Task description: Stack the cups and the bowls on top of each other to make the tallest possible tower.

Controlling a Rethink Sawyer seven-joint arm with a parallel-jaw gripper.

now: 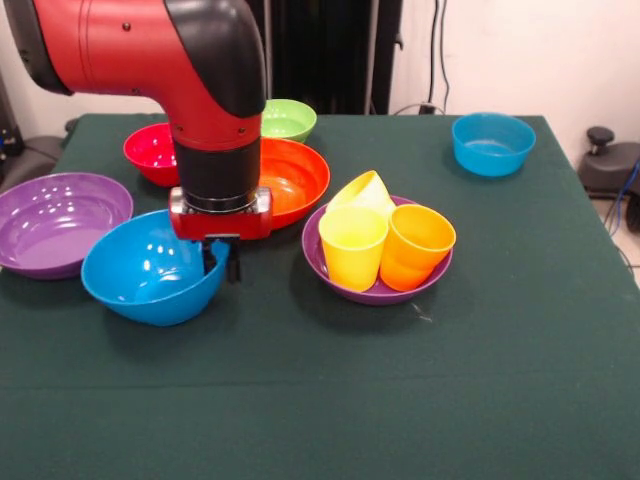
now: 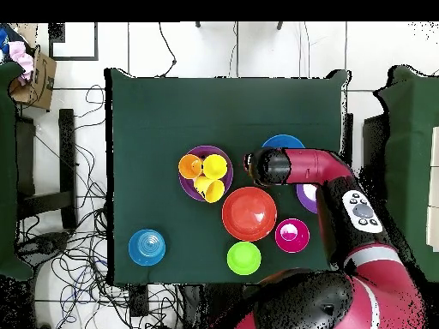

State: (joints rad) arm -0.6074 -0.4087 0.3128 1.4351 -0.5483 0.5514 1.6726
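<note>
My gripper (image 1: 220, 263) is shut on the right rim of the large blue bowl (image 1: 145, 268), one finger inside and one outside; the bowl stands on the table. In the overhead view the arm covers most of that bowl (image 2: 283, 142). To the right, a purple bowl (image 1: 377, 290) holds an upright yellow cup (image 1: 352, 248), an orange cup (image 1: 414, 246) and a tipped yellow cup (image 1: 364, 191). A large orange bowl (image 1: 298, 180) sits behind the gripper. The second purple bowl (image 1: 58, 222) is at the left. No tower stands.
A small red bowl (image 1: 148, 152) and a small light green bowl (image 1: 289, 120) sit at the far side by the arm. A small blue bowl (image 1: 492, 144) stands alone at the far right. Cables lie on the floor beside the table (image 2: 77, 257).
</note>
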